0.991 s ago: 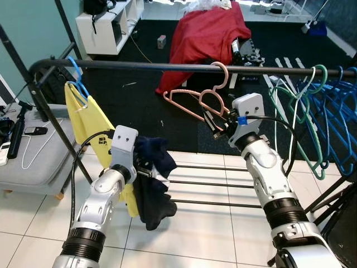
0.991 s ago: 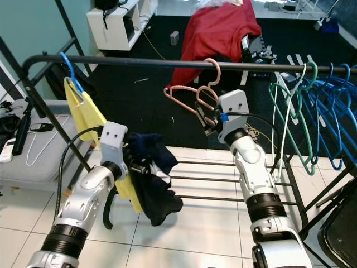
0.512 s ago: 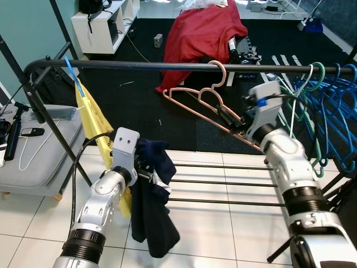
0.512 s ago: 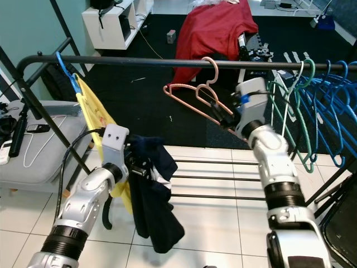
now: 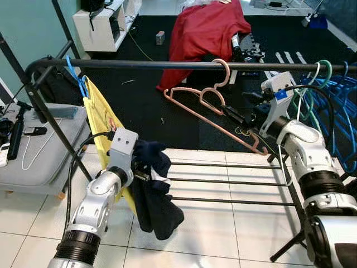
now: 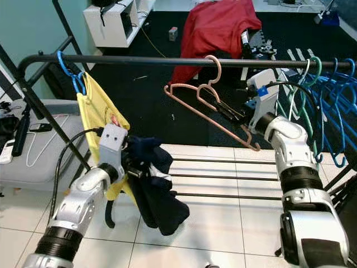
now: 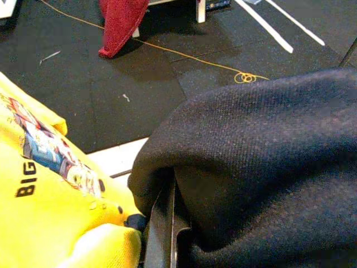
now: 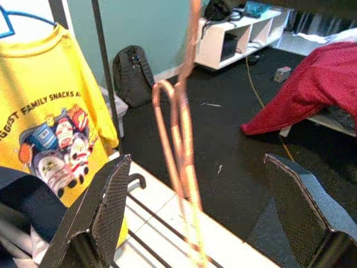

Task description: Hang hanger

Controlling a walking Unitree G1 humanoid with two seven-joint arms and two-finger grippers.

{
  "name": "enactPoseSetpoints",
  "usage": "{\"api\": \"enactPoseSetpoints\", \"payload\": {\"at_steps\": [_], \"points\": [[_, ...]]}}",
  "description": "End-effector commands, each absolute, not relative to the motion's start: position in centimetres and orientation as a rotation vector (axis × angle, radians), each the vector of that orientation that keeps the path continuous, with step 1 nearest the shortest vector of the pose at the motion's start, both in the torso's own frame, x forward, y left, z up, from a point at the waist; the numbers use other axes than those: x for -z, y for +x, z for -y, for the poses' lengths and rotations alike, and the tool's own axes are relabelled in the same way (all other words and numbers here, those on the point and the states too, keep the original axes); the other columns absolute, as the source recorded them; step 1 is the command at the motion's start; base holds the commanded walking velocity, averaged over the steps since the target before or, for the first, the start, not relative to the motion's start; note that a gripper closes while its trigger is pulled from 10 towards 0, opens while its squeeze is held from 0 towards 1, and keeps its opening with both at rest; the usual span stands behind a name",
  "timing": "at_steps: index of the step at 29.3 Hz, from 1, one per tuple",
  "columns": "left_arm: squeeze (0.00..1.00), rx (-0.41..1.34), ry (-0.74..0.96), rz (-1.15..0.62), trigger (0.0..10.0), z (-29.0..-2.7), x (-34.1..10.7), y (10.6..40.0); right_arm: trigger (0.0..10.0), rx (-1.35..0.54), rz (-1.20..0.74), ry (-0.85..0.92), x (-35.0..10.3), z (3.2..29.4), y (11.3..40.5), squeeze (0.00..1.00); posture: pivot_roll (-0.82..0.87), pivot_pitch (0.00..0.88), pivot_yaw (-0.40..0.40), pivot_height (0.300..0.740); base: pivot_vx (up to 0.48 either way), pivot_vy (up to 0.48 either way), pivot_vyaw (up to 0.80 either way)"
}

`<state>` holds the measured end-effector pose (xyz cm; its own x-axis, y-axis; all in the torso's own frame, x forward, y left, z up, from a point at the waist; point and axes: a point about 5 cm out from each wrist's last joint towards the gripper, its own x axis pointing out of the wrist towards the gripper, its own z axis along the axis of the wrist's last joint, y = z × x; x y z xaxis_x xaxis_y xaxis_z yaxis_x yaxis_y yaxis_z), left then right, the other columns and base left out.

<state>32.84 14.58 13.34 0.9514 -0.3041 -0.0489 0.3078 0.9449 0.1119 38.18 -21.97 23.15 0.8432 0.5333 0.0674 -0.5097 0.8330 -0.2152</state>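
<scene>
- My right claw (image 8: 195,223) stands with its two black fingers (image 8: 95,223) spread wide apart; the pink hanger (image 8: 181,128) passes between them without touching either pad.
- In the head view, right claw (image 5: 241,116) points toward 9 o'clock, its tips close by the hanger's lower arm.
- Pink hanger (image 5: 215,114): its hook sits over the black rail (image 5: 167,65), near the rail's middle; the body hangs tilted, its long arm sloping down toward 4 o'clock.
- At 3 o'clock from the pink hanger, a cluster of green and blue hangers (image 5: 329,106) hangs on the same rail.
- My left claw (image 5: 146,174) is closed on a dark navy garment (image 5: 153,192); the cloth wraps the fingers and droops below them.
- In the left wrist view, the navy garment (image 7: 262,162) lies over one black finger (image 7: 162,223), with the yellow shirt (image 7: 50,190) just beside it.
- Yellow shirt (image 5: 106,125): hung from a blue hanger (image 5: 77,78) at the rail's 9 o'clock end, just behind my left arm.
- Rack base bars (image 5: 223,181) run across the white tiled floor (image 5: 223,234) under the rail.
- Beyond the rail, at 12 o'clock, a red cloth (image 5: 203,33) is draped over something on the dark carpet (image 5: 139,100); a white shelf unit (image 5: 106,19) stands at 11 o'clock.
- A grey seat (image 5: 39,151) with small items lies at 9 o'clock.
</scene>
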Motion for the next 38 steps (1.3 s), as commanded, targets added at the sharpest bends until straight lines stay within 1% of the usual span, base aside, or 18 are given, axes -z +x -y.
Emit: {"api": "enactPoseSetpoints", "payload": {"at_steps": [1, 6, 7, 20, 21, 22, 24, 25, 28, 29, 38], "points": [[0.0, 0.307, 0.139, -0.02, 10.0, -15.2, -13.7, 32.6, 10.0, -0.575, 0.124, -0.205, -23.2, 21.9, 38.3, 0.0, -0.04, 0.168, 0.04, 0.74, 0.0, 0.0, 0.0], [0.0, 0.306, 0.145, -0.02, 10.0, -15.3, -13.7, 32.5, 10.0, -0.618, 0.12, -0.192, -23.4, 21.8, 38.5, 0.0, -0.04, 0.167, 0.032, 0.74, 0.0, 0.0, 0.0], [0.0, 0.303, 0.15, -0.019, 10.0, -15.5, -13.8, 32.4, 10.0, -0.644, 0.108, -0.208, -24.1, 21.8, 38.7, 0.0, -0.04, 0.167, 0.023, 0.74, 0.0, 0.0, 0.0], [0.0, 0.304, 0.153, -0.021, 10.0, -15.3, -13.9, 32.3, 10.0, -0.712, 0.079, -0.264, -25.8, 21.6, 39.1, 0.0, -0.05, 0.17, 0.015, 0.74, 0.0, 0.0, 0.0], [0.0, 0.306, 0.152, -0.023, 10.0, -15.3, -13.9, 32.3, 7.3, -0.723, 0.074, -0.254, -25.9, 21.5, 39.1, 0.0, -0.05, 0.172, 0.015, 0.74, 0.0, 0.0, 0.0], [0.0, 0.309, 0.154, -0.025, 10.0, -15.2, -13.9, 32.3, 4.7, -0.728, 0.064, -0.249, -25.9, 21.5, 39.2, 0.0, -0.05, 0.174, 0.016, 0.74, 0.0, 0.0, 0.0], [0.0, 0.31, 0.155, -0.026, 10.0, -15.2, -13.9, 32.3, 4.7, -0.729, 0.057, -0.246, -25.8, 21.5, 39.2, 0.0, -0.05, 0.174, 0.017, 0.74, 0.0, 0.0, 0.0], [0.0, 0.311, 0.156, -0.027, 10.0, -15.3, -13.9, 32.3, 1.1, -0.729, 0.051, -0.239, -25.8, 21.6, 39.2, 0.0, -0.05, 0.174, 0.017, 0.74, 0.0, 0.0, 0.0], [0.0, 0.312, 0.156, -0.027, 10.0, -15.3, -13.9, 32.3, 1.1, -0.728, 0.048, -0.233, -25.7, 21.7, 39.3, 0.0, -0.05, 0.174, 0.017, 0.74, 0.0, 0.0, 0.0], [0.0, 0.313, 0.156, -0.029, 10.0, -15.3, -13.9, 32.3, 0.0, -0.727, 0.045, -0.232, -25.8, 21.8, 39.3, 0.0, -0.05, 0.175, 0.018, 0.74, 0.0, 0.0, 0.0], [0.0, 0.318, 0.155, -0.038, 10.0, -15.1, -13.8, 32.2, 0.0, -0.719, 0.03, -0.246, -26.0, 22.2, 39.4, 0.0, -0.06, 0.18, 0.013, 0.74, 0.0, 0.0, 0.0]]}}
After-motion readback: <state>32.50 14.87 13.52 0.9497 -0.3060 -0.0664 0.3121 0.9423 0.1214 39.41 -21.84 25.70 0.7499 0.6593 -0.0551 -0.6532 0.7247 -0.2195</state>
